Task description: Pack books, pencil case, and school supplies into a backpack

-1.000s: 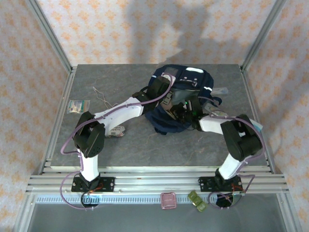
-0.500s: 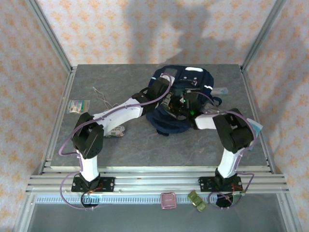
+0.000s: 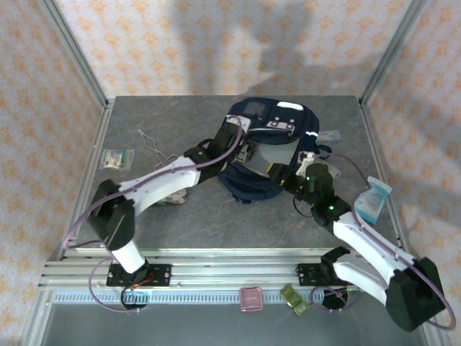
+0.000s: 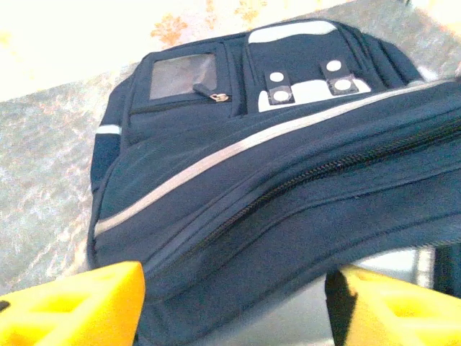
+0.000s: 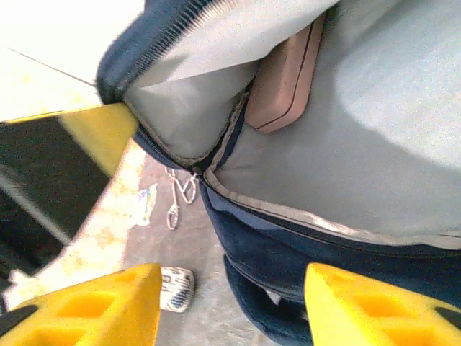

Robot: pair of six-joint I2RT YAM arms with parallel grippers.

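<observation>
Left gripper and right gripper both agape, empty, navy backpack close ahead; via right wrist, pink pencil case inside, bent wire beyond.

left arm, right arm: white links, black joints, lilac cables alongside. green lights on right wrist. black bases, red wiring. left gripper, right gripper: yellow fingers, hollow-celled.

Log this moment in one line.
left gripper: open | right gripper: open | pencil case: inside backpack
</observation>
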